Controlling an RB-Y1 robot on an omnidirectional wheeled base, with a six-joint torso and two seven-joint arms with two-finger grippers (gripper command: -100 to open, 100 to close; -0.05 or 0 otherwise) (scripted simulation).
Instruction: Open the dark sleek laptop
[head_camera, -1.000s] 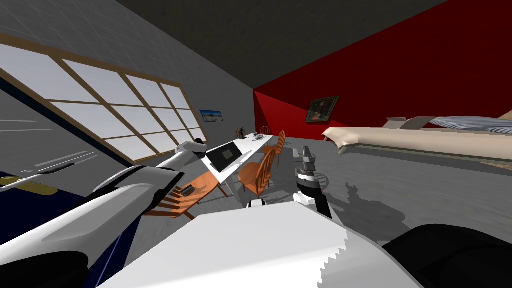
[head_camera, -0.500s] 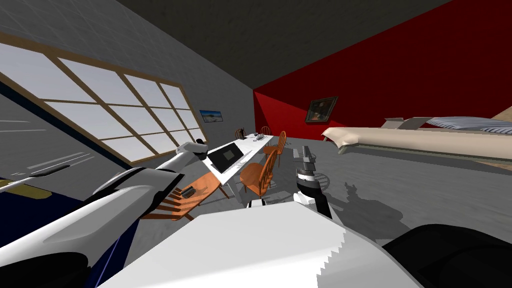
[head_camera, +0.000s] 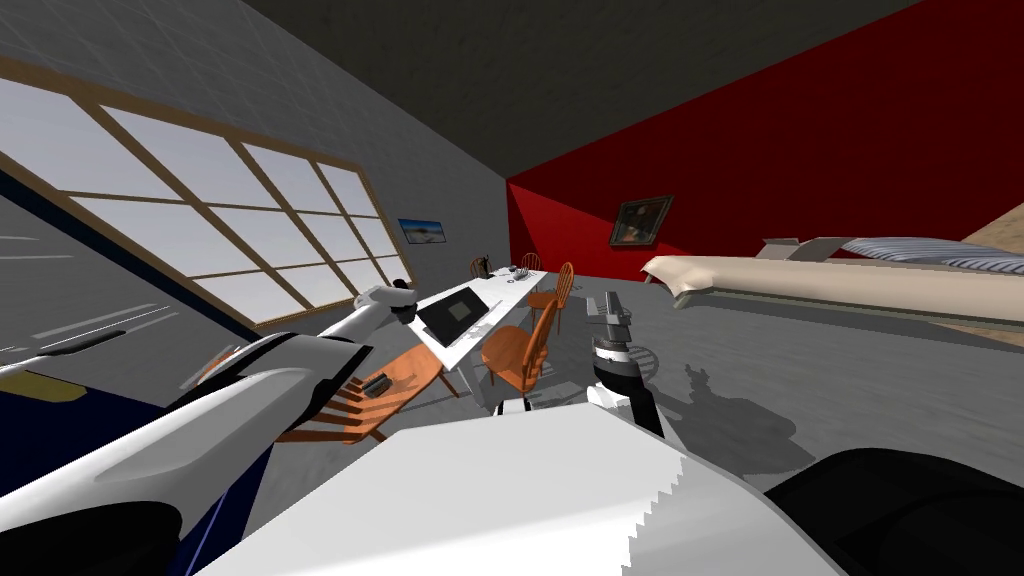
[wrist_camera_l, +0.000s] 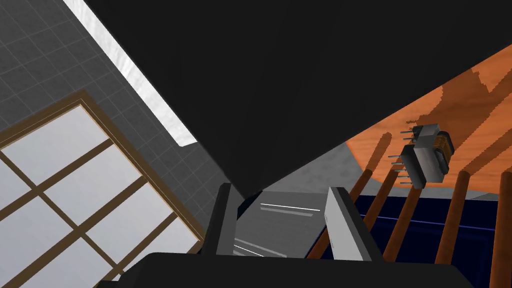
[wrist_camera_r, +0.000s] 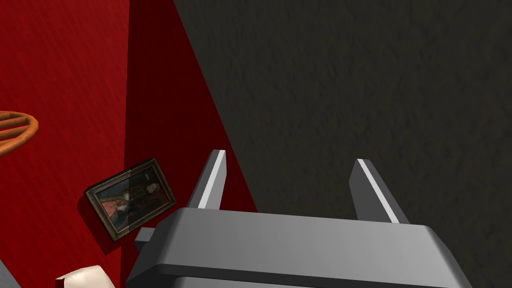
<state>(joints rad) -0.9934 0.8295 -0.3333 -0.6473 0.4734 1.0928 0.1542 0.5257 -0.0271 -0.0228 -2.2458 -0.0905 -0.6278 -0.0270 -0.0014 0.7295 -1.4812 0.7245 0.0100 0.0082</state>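
The dark laptop (head_camera: 455, 311) lies on the near end of a long white table (head_camera: 503, 298), its black panel tilted up toward me. My left gripper (head_camera: 408, 303) reaches its near left corner. In the left wrist view the black lid (wrist_camera_l: 280, 75) looms large. Its corner points down into the gap of the left gripper (wrist_camera_l: 282, 210), close to one finger, and the fingers stand apart, open. My right gripper (head_camera: 607, 306) is raised off to the right of the table, open and empty (wrist_camera_r: 292, 170).
Orange wooden chairs stand along the table: one (head_camera: 400, 375) below my left arm with a small grey device (wrist_camera_l: 422, 155) on its seat, another (head_camera: 520, 350) to the right. Small items sit at the table's far end. A bed (head_camera: 850, 285) lies at the right.
The head view has shifted slightly, so my body moved a little. My left hand stays at the laptop's corner and the right arm holds still.
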